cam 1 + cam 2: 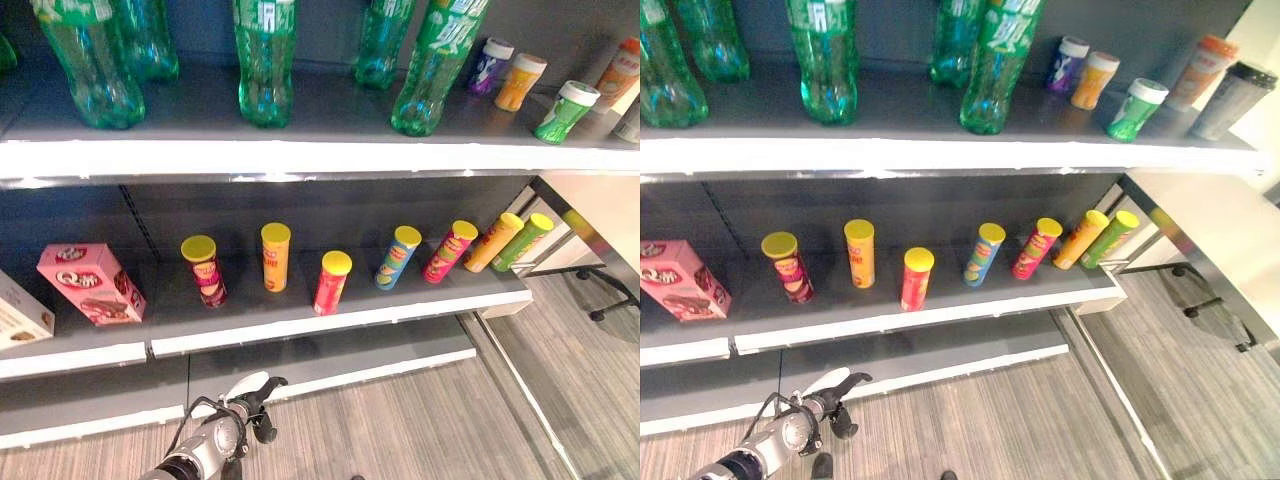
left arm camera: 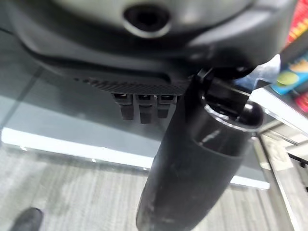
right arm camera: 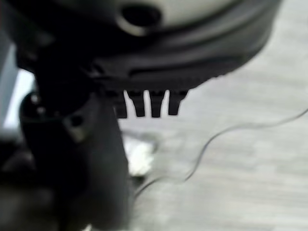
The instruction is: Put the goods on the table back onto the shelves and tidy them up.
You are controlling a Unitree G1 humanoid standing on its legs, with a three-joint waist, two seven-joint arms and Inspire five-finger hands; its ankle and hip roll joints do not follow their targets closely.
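Several yellow-lidded chip cans [image 1: 331, 283] stand in a row on the middle shelf [image 1: 300, 325], from a maroon one [image 1: 204, 270] to a green one [image 1: 521, 241] that leans at the right end. Left of them a pink snack box [image 1: 90, 284] stands on the same shelf. Green bottles [image 1: 265, 60] and small cups [image 1: 565, 112] fill the top shelf. My left hand [image 1: 245, 400] hangs low before the bottom shelf, fingers relaxed, holding nothing. In the right wrist view my right hand [image 3: 144, 48] hangs over the striped floor, its fingers [image 3: 144, 103] straight and empty.
A white table [image 1: 1210, 220] stands to the right of the shelves, with a chair base [image 1: 610, 295] beneath it. A second box [image 1: 20, 315] shows at the left edge. Grey striped floor [image 1: 420, 420] lies before the shelves.
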